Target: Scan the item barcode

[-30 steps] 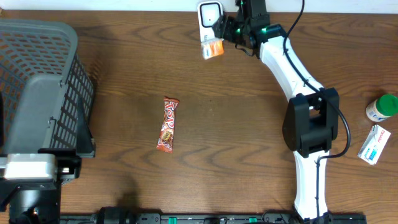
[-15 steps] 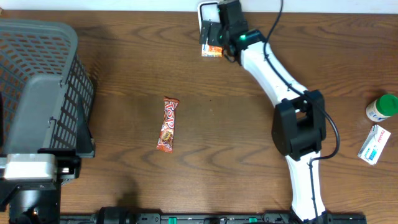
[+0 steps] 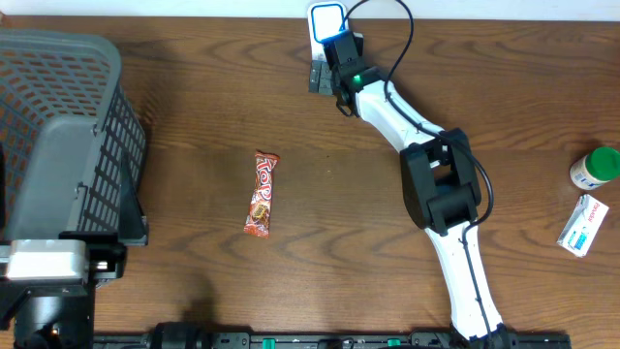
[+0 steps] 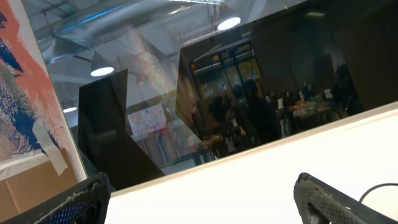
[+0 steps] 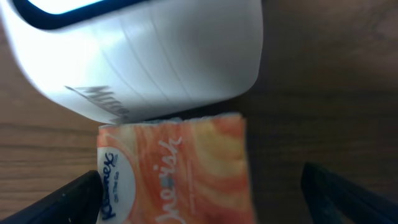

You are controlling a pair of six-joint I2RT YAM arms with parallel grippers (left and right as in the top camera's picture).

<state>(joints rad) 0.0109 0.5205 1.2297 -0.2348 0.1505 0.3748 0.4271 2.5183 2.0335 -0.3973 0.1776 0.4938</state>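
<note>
**Tissue pack lies flat in front of the scanner, between open fingers**

The task's item is a soft tissue pack (image 5: 174,168). It is a rectangle of glossy film printed in orange and cream swirls, with blue lettering down its left side. It lies flat on the table (image 3: 194,116), whose top is dark brown wood with a long, visible grain. The pack's top edge sits just beside the base of the scanner (image 5: 155,50), or touches it. The scanner is a smooth white plastic shell with rounded corners and a dark-rimmed window.

The right gripper (image 5: 205,193) hangs over the pack with its jaws spread wide. Its black fingers (image 5: 348,193) stand on either side of the pack. The one at the right of the wrist view is clear of the film, and the other is at the pack's edge, so nothing is clamped. The left gripper (image 4: 205,199) is also spread wide. Its mesh-textured tips point up and away from the table and hold nothing.

There is one of each remaining thing on the table:
- A slim candy bar (image 3: 260,194) in a shiny red-orange wrapper lies near the middle.
- A grey plastic lattice basket (image 3: 58,97) stands at the left edge.
- A small green-capped bottle (image 3: 593,167) stands at the far right.
- A white carton (image 3: 581,225) with blue print lies just beside the bottle.
</note>
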